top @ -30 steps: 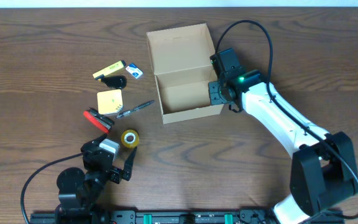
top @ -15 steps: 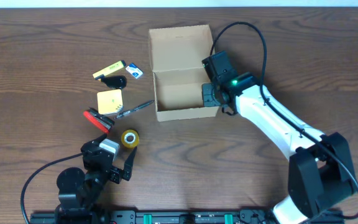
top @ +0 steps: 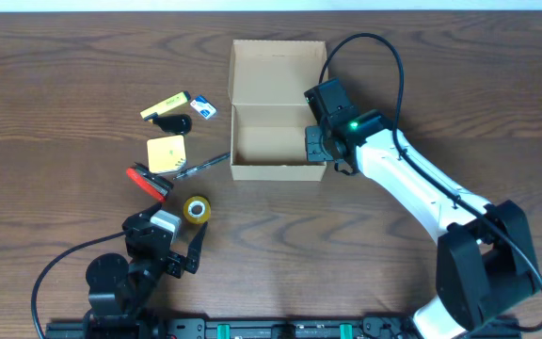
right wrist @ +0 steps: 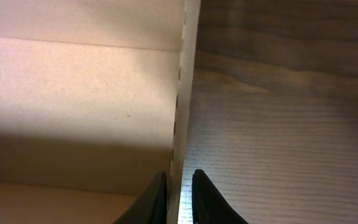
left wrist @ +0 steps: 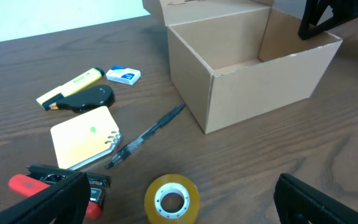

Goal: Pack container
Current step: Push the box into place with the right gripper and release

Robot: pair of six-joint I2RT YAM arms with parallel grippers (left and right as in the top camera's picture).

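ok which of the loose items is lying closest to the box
The black pen: one end lies just off the container at its corner. The tape roll, notepad and highlighter all lie farther off.

Honestly, nothing legible here. The yellow highlighter pen in the upper left of the left wrist view has what looks like faint print along its barrel, but it's way too small to make out. Same deal with the little white and blue packet just beside it: blue markings, can't read a word. The square yellow notepad below them only has a small green dot on its cover. The tan cardboard box at upper right has plain sides.
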